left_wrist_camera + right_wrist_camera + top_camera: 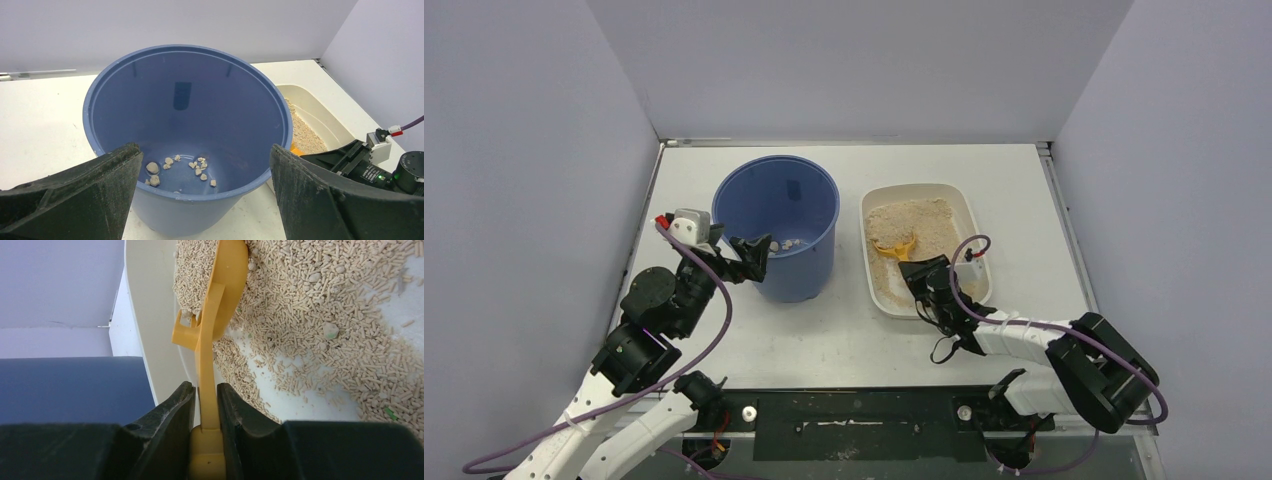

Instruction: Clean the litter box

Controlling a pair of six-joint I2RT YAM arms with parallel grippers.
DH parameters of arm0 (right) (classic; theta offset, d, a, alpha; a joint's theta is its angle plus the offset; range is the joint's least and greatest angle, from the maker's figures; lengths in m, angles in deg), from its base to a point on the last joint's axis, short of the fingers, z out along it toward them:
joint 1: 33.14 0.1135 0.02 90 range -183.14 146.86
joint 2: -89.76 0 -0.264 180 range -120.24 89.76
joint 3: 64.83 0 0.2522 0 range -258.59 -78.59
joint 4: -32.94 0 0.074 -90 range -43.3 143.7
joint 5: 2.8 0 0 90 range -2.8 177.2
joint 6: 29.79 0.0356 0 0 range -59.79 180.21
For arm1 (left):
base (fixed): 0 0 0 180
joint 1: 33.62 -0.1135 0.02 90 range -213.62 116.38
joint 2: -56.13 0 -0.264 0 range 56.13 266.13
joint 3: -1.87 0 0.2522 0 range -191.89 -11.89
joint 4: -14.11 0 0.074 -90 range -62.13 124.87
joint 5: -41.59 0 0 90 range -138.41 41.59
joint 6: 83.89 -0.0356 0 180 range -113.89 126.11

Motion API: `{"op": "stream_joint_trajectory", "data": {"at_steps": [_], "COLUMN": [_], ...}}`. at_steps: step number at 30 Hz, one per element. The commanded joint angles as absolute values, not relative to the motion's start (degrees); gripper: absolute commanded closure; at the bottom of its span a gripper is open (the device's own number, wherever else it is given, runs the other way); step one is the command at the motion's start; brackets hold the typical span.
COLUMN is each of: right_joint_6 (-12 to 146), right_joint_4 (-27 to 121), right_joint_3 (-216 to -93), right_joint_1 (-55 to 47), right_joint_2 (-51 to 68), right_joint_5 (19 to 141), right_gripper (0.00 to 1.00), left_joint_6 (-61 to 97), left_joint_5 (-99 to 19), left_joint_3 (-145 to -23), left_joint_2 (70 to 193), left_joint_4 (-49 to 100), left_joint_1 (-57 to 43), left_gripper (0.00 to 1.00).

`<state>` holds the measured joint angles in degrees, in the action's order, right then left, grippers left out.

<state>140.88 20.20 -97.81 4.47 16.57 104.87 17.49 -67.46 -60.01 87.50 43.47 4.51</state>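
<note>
Nearest us, the right gripper (205,405) is clamped on the thin handle of the orange scoop (220,295), its 2 jaws nearly meeting around it. The scoop's head stands on edge in the granules, close to the bucket-side wall of the litter box (150,325). The box sits on the table (844,340) just right of the blue bucket (776,215).

To do this pass well, we judge we should roll the head flat, slide it under the pale clumps (330,330), then lift level so loose pellets sift out.

The left gripper (204,150) hangs fully spread at the bucket's near wall, gripping nothing; whether it touches, we cannot tell. Farther in, small lumps (195,167) lie on the bucket floor.
</note>
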Motion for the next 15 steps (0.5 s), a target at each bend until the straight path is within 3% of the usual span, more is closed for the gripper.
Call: {"op": "stream_joint_trajectory", "data": {"at_steps": [1, 15], "right_joint_6": [140.0, 138.1], "right_joint_4": [11.3, -8.5], "right_joint_3": [-96.1, -89.8], "right_joint_1": [4.2, -0.9], "right_joint_2": [13.7, 10.0], "right_joint_5": [106.9, 96.5], "right_gripper": [1.0, 1.0], "left_joint_6": [17.6, 17.4], "left_joint_5": [-67.0, -67.0], "left_joint_3": [-60.5, -60.4], "left_joint_2": [87.8, 88.3], "left_joint_4": [40.7, 40.6], "left_joint_1": [4.2, 4.2], "left_gripper": [0.03, 0.03]}}
